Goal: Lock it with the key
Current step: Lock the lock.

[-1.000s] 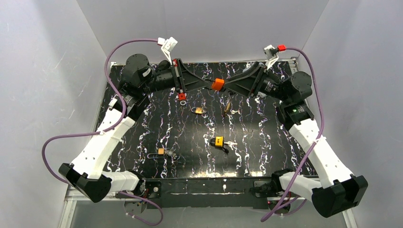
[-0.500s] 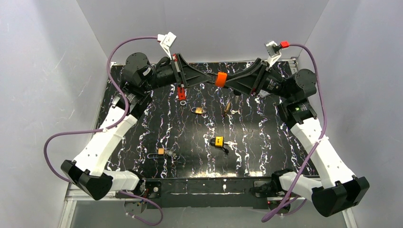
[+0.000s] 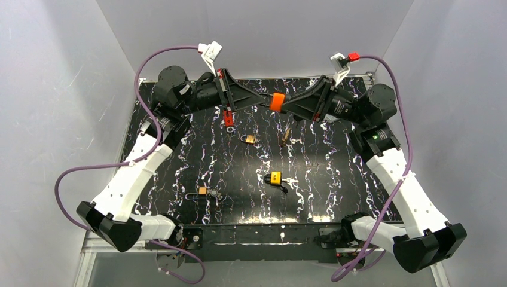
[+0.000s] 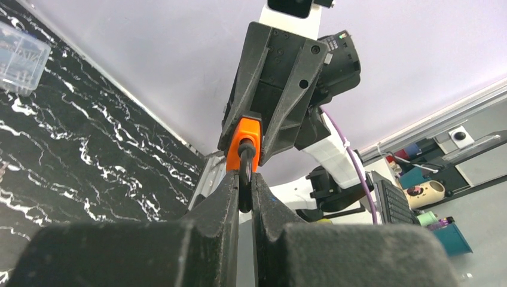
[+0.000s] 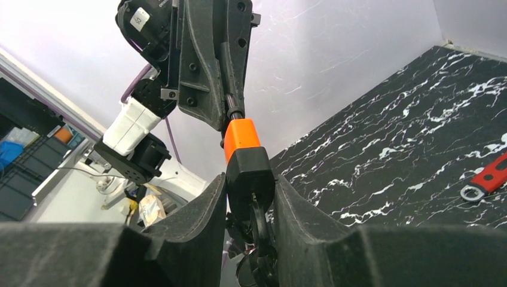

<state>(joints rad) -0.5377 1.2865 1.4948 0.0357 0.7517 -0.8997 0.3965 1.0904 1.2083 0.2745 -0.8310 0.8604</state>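
An orange padlock (image 3: pixel 276 101) hangs in the air over the back of the table, held between both grippers. My left gripper (image 3: pixel 266 103) is shut on its black shackle (image 4: pixel 245 190); the orange body (image 4: pixel 244 142) sits just beyond my fingertips. My right gripper (image 3: pixel 286 103) is shut on the lock's black lower body (image 5: pixel 250 173), with the orange part (image 5: pixel 241 137) sticking out past the fingers. A dark key with a ring (image 5: pixel 260 239) hangs from the lock's base between my right fingers.
On the black marbled table (image 3: pixel 335 179) lie a red padlock (image 3: pixel 228 117), a brass padlock (image 3: pixel 248 139), another brass one (image 3: pixel 286 136), a yellow padlock with a key (image 3: pixel 275 177) and a long-shackle padlock with keys (image 3: pixel 203 192). A clear plastic box (image 4: pixel 21 57) sits at the back.
Both grippers with the orange padlock have shifted slightly toward the back and a little up. The left grip on the lock is the same; the right gripper has closed on it.
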